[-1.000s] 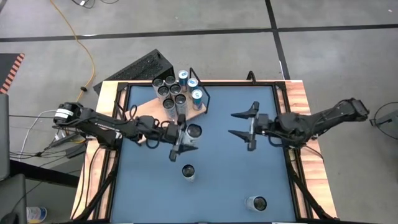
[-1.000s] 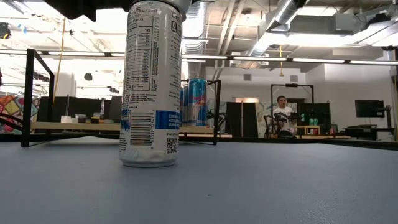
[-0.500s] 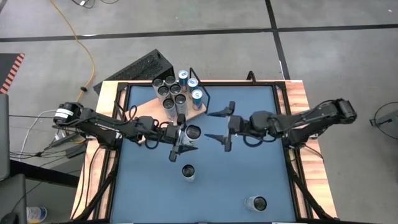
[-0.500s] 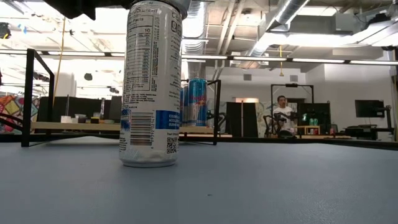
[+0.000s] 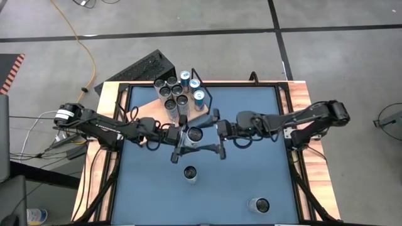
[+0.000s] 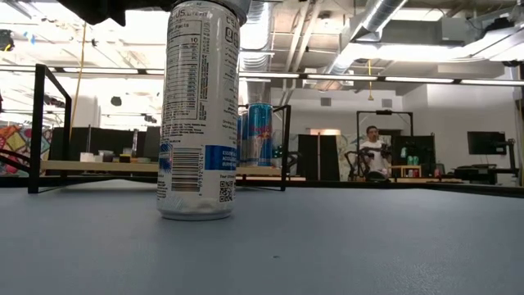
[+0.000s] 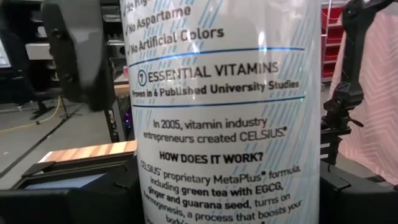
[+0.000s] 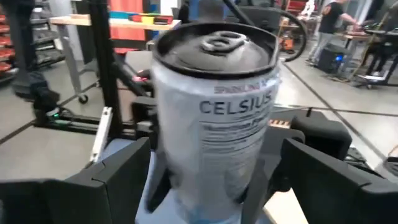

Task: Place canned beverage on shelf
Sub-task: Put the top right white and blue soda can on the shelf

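Mid-handover just beside the shelf (image 5: 164, 107): white can (image 5: 195, 133) upright, clamped in left gripper (image 5: 186, 142). Right gripper (image 5: 218, 133) spread wide around the can, not yet closed, likely to take it for 1 reachable placement.

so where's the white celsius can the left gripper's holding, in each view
High view: the white Celsius can sits mid-table, in the left gripper, the open right gripper around it.
Low view: cannot tell; the tall can there may be another.
Left wrist view: fills the centre.
Right wrist view: centre.
Shared landmark: the shelf behind it.
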### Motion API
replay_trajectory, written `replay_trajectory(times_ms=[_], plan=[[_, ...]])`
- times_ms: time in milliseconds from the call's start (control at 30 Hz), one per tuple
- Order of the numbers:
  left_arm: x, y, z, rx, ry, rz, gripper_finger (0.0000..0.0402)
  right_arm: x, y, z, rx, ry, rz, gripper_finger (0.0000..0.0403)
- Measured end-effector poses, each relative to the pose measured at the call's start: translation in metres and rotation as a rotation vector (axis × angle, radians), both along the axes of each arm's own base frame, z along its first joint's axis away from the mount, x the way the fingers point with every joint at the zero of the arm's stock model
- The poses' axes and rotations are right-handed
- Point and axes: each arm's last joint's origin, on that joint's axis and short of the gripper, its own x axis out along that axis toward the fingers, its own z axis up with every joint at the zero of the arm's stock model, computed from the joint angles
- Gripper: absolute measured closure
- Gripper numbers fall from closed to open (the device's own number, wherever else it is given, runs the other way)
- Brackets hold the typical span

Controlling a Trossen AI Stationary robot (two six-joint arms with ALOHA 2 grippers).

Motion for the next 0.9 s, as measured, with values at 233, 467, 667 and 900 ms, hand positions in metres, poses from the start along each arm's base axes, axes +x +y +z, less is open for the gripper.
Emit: replay_trajectory(times_ms=[233, 467, 667, 900], plan=[[0.0, 0.001, 0.0, -0.007, 0.001, 0.042, 0.0158, 0.011, -0.002, -0.006, -0.065, -0.054, -0.006, 0.0051], [0.0, 0.002, 0.0, 0.002, 0.001, 0.07, 0.0158, 0.015, -0.001, -0.009, -0.072, -0.063, -0.004, 0.0085], [0.0, 0.002, 0.0, -0.001, -0.004, 0.081, 0.0158, 0.015, -0.001, -0.008, -0.071, -0.072, -0.002, 0.0131], [0.0, 0.002, 0.0, -0.01, 0.006, 0.091, 0.0158, 0.015, -0.001, -0.008, -0.067, -0.07, 0.001, 0.0193]])
